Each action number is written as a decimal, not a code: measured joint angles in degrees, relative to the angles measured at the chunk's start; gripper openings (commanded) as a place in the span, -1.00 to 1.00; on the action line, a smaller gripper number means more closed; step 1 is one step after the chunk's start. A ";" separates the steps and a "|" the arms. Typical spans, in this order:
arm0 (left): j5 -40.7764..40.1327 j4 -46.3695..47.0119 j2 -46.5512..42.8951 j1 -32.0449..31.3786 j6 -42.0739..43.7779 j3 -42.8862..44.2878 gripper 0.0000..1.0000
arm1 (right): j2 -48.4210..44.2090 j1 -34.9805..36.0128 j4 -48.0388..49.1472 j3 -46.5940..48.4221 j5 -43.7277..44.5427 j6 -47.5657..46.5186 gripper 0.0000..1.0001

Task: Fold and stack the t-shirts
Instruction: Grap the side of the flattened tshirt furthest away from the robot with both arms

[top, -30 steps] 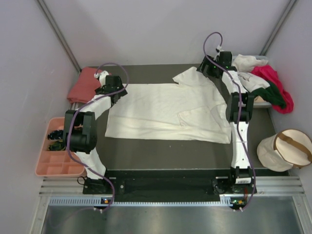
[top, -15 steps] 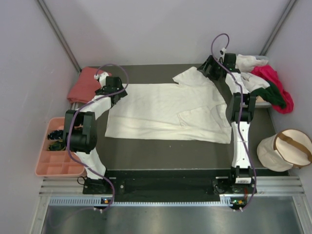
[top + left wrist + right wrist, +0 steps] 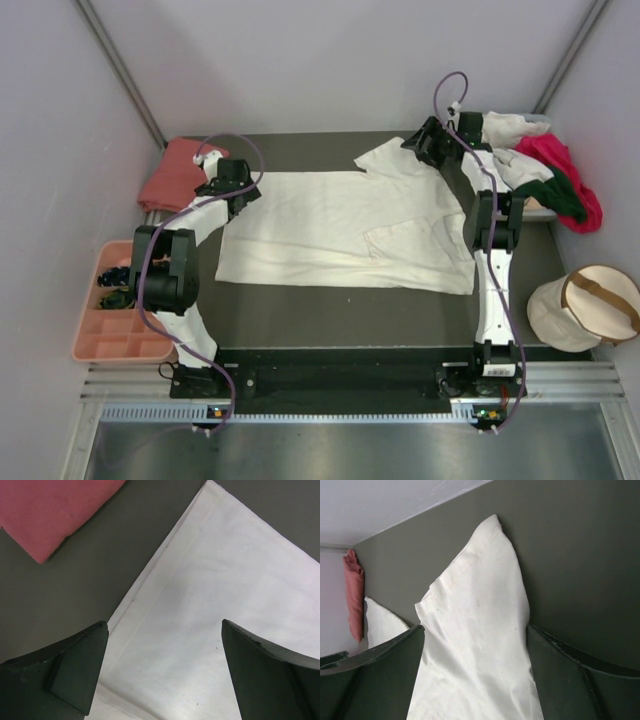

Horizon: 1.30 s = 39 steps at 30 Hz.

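One cream t-shirt (image 3: 340, 225) | left gripper (image 3: 163, 625) over hem edge | right gripper (image 3: 475, 627) astride sleeve

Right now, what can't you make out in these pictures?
Top view: the right arm covers part of the shirt heap; their number is unclear.
Top view: dark bits in the pink tray are too small to identify.
Right wrist view: frame edge cuts the right tool; contact with the cream shirt unclear.

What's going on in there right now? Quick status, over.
Left jaws open above the cream-white t-shirt hem corner. Right jaws open, straddling its sleeve. Nothing lying on it.
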 measured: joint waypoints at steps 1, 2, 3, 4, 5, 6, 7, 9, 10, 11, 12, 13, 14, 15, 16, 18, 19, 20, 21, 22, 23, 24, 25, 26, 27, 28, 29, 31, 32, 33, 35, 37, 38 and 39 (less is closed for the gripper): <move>-0.07 0.00 0.00 0.00 0.00 0.00 0.98 | 0.02 -0.02 -0.24 -0.02 -0.28 0.17 0.34; -0.20 0.00 -0.02 0.00 -0.02 0.00 0.98 | 0.22 0.00 -0.42 -0.02 -0.70 0.31 0.23; -0.28 0.00 -0.02 0.00 -0.04 0.00 0.98 | 0.42 -0.02 -0.42 -0.02 -1.05 0.37 0.11; -0.37 0.00 -0.04 0.00 -0.04 0.00 0.98 | 0.61 0.00 -0.66 -0.04 -1.31 0.55 -0.19; -0.42 0.00 -0.04 0.00 -0.04 0.00 0.98 | 0.92 0.00 -0.83 -0.04 -1.70 0.81 -0.32; -0.50 0.00 -0.04 0.00 -0.04 0.00 0.98 | 0.98 0.00 -1.07 -0.13 -1.86 0.81 -0.45; -0.57 0.00 -0.04 0.00 -0.07 0.00 0.98 | 1.18 -0.02 -1.51 -0.15 -2.08 1.03 -0.68; -0.59 0.00 -0.04 0.00 -0.07 0.00 0.98 | 1.42 0.00 -1.68 -0.15 -2.16 1.33 -0.85; -0.59 0.00 -0.04 0.00 -0.07 0.00 0.98 | 1.42 0.00 -1.73 -0.15 -2.38 1.57 -1.00; -0.59 0.02 -0.04 0.00 -0.07 0.00 0.98 | 1.44 0.09 -1.75 -0.15 -2.40 1.44 -1.00; -0.59 0.00 -0.04 0.00 -0.09 0.00 0.98 | 1.44 0.13 -1.64 -0.48 -2.45 1.66 -1.00; -0.59 0.02 -0.04 0.00 -0.09 0.00 0.98 | 1.44 0.13 -1.73 -0.55 -2.45 1.62 -1.00; -0.57 0.00 -0.04 0.00 -0.09 0.00 0.98 | 1.44 0.20 -1.62 -0.68 -2.38 1.64 -1.00; -0.59 0.00 -0.04 0.00 -0.09 0.00 0.98 | 1.44 0.20 -1.42 -0.92 -2.40 1.64 -1.00; -0.57 0.00 -0.04 0.02 -0.11 -0.02 0.98 | 1.44 0.20 -1.44 -0.92 -2.32 1.64 -1.00; -0.57 0.00 -0.04 0.02 -0.11 -0.02 0.98 | 1.44 0.26 -1.14 -1.22 -2.34 1.64 -1.00; -0.57 0.00 -0.04 0.02 -0.13 -0.04 0.98 | 1.42 0.31 -0.94 -1.40 -2.29 1.62 -1.00; -0.57 0.02 -0.04 0.02 -0.13 -0.11 0.98 | 1.20 0.35 -0.37 -2.05 -2.29 1.60 -1.00; -0.57 0.04 -0.04 0.04 -0.15 -0.24 0.98 | 0.74 0.46 0.33 -3.15 -2.25 1.55 -1.00; -0.57 0.02 -0.04 0.07 -0.17 -0.39 0.98 | 0.37 0.52 0.70 -3.93 -2.21 1.40 -1.00; -0.55 0.02 -0.04 0.07 -0.24 -0.59 0.98 | -0.15 0.61 1.14 -4.96 -2.08 1.18 -1.00; -0.55 0.00 -0.04 0.07 -0.33 -0.79 0.98 | -0.52 0.66 1.22 -5.77 -2.05 1.01 -1.00; -0.52 0.00 -0.04 0.07 -0.35 -0.96 0.98 | -0.79 0.68 1.33 -6.27 -2.08 0.72 -1.00; -0.52 0.00 -0.04 0.07 -0.39 -1.05 0.98 | -1.03 0.68 1.51 -6.60 -2.05 0.46 -1.00; -0.46 0.02 -0.04 0.07 -0.52 -1.16 0.98 | -1.40 0.66 1.38 -6.99 -2.01 0.15 -1.00; -0.33 0.02 -0.04 0.09 -0.59 -1.22 0.98 | -1.77 0.57 1.16 -7.37 -1.95 -0.31 -1.00; -0.24 0.04 -0.04 0.09 -0.74 -1.31 0.98 | -2.32 0.55 1.07 -7.80 -1.84 -0.66 -1.00; 0.00 0.04 -0.04 0.09 -0.98 -1.51 0.98 | -3.54 0.55 0.90 -8.85 -1.73 -1.09 -1.00; 0.20 0.04 -0.04 0.09 -1.16 -1.62 0.98 | -4.17 0.52 0.70 -9.25 -1.70 -1.27 -1.00; 0.35 0.07 -0.04 0.09 -1.25 -1.70 0.98 | -4.92 0.46 0.55 -9.66 -1.68 -1.42 -1.00; 0.68 0.02 -0.17 0.09 -1.42 -1.99 0.98 | -6.47 0.44 0.42 -10.47 -1.68 -1.81 -1.00; 0.92 0.07 -0.44 0.11 -1.53 -2.43 0.98 | -8.02 0.44 0.28 -10.91 -1.84 -2.05 -1.00; 1.01 0.02 -0.66 0.13 -1.57 -2.69 0.98 | -8.79 0.44 0.22 -11.15 -1.97 -2.21 -1.00; 1.09 0.04 -0.87 0.13 -1.62 -2.91 0.98 | -9.42 0.44 0.26 -11.45 -2.08 -2.29 -1.00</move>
